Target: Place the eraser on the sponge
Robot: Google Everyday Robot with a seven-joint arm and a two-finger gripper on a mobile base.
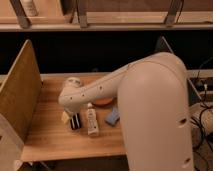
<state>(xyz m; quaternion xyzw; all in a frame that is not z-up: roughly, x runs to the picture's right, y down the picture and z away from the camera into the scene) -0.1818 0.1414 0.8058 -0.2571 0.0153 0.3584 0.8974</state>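
The eraser (75,121), a small black bar, lies on the wooden table (50,135) left of centre, its far end covered by the arm. My gripper (66,116) hangs at the end of the big white arm (100,90), directly over the eraser's far-left end and well above the table. The sponge (113,118), a light-blue block, rests to the right, beyond a white tube, partly tucked under the arm's edge. Eraser and sponge lie apart.
A white tube (92,120) lies between eraser and sponge. A red-orange dish (103,102) peeks out behind the arm. A tall wooden panel (20,95) walls the table's left side. A shelf rail (100,25) runs across the back.
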